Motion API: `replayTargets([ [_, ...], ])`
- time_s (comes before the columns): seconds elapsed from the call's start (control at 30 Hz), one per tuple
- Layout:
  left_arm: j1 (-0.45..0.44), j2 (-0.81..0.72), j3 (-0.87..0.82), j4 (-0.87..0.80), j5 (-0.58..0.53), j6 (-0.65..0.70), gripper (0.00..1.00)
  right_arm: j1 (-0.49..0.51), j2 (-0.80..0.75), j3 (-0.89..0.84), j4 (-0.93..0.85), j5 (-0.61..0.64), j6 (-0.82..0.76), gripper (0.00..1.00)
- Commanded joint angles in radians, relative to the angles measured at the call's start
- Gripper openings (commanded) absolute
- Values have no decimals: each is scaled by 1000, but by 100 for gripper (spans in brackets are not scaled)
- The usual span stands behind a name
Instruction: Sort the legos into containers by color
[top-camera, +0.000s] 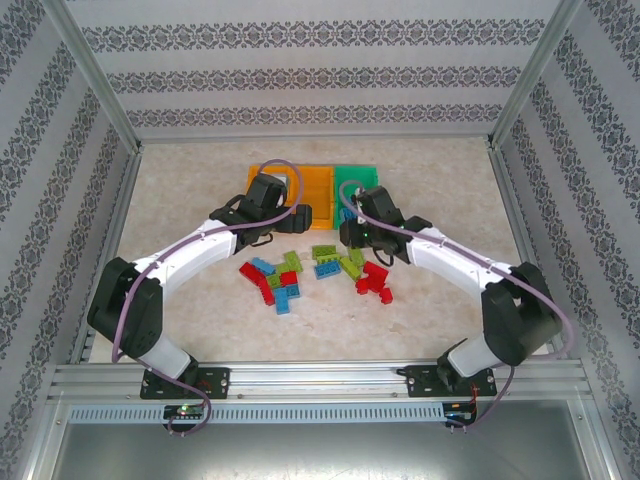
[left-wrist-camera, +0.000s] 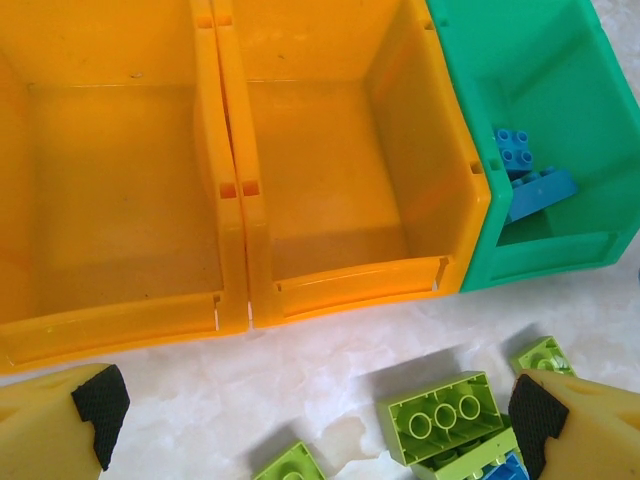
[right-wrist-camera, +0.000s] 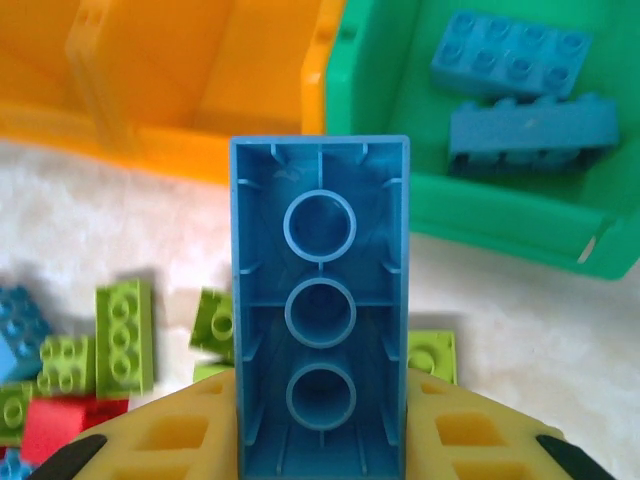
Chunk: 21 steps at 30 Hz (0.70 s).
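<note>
Legos (top-camera: 326, 268) are noted heaped on the counter (top-camera: 200, 320) before the containers (top-camera: 318, 182). Left wrist: the left hand (left-wrist-camera: 315, 425) is spread open over lime bricks (left-wrist-camera: 445, 415). Right wrist: the right hand (right-wrist-camera: 320, 458) is clamped on a blue brick (right-wrist-camera: 320, 300) before the green bin (right-wrist-camera: 400, 200).

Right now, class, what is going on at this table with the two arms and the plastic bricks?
The right gripper holds a blue studded plastic brick, hollow underside to its camera, near the green plastic bin, where two blue bricks already lie. The left gripper hangs open over lime green bricks in front of the two orange-yellow plastic bins, which look empty. Red, blue and lime bricks lie loose on the table.
</note>
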Motion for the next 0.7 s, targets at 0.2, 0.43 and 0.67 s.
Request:
replayTargets([
  [0.2, 13, -51, -34, -47, -38, -12, 99, -108, 190, 175, -55, -5, 130, 25],
  [0.43, 13, -95, -56, -123, -73, -3, 99, -149, 301, 310, -89, -49, 134, 33],
  [0.67, 13, -114, -107, -197, -76, 9, 99, -173, 347, 369, -104, -96, 171, 57],
])
